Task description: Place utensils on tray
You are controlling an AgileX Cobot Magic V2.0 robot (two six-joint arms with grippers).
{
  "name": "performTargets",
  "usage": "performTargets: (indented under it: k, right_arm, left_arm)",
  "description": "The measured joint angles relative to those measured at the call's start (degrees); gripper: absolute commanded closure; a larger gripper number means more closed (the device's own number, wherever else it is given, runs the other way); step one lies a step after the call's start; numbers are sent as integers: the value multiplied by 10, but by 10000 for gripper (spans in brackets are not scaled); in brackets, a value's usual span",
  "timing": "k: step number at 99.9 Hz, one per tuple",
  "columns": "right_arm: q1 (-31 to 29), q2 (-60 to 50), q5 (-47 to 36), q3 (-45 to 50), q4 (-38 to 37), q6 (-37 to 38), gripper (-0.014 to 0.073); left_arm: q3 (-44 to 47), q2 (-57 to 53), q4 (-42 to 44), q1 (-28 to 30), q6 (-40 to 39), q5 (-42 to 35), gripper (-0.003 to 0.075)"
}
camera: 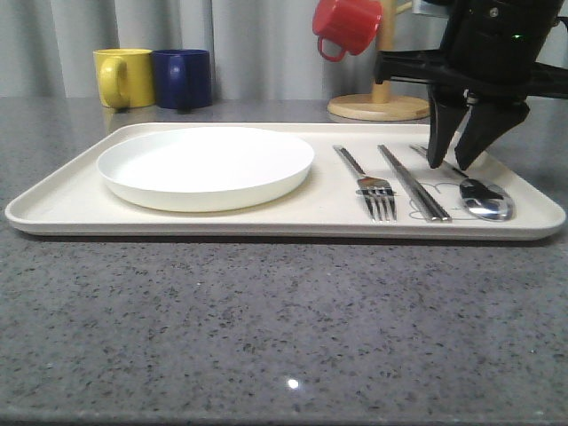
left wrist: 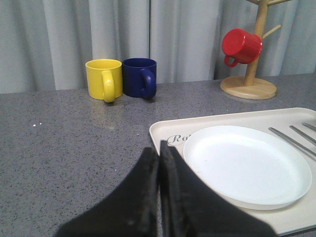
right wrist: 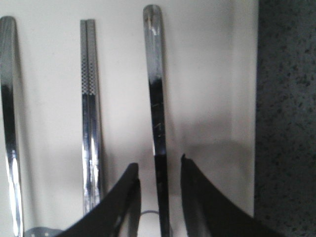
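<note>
The right hand [camera: 462,158] is hovering with fingers narrowly parted either side of the spoon [camera: 484,199], which is lying, apparently released, beside the chopsticks [camera: 414,182] and fork [camera: 366,181] on the tray [camera: 266,222], while the left hand [left wrist: 159,163] is pressed closed, empty.

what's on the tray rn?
On the tray: white plate, fork, chopsticks, spoon. The plate hides part of the tray's script; right gripper open over the spoon handle.
</note>
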Motion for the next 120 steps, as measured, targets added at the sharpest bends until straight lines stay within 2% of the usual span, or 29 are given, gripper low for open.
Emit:
performTargets:
  k: [29,61,81,110,120]
  right_arm:
    - [-3,-46,-16,0,-28,0,332]
    - [-75,-204,-17,21,-39,-65,336]
    - [-136,-334,-48,127,-47,-74,336]
    - [-142,-565,-135,337,-65,-75,341]
    - [-142,-642,-159,402,-67,-75,411]
  left_arm:
    - [0,0,0,0,0,0,738]
    - [0,0,0,0,0,0,738]
    - [0,0,0,0,0,0,738]
    - [0,0,0,0,0,0,738]
    - [0,0,0,0,0,0,738]
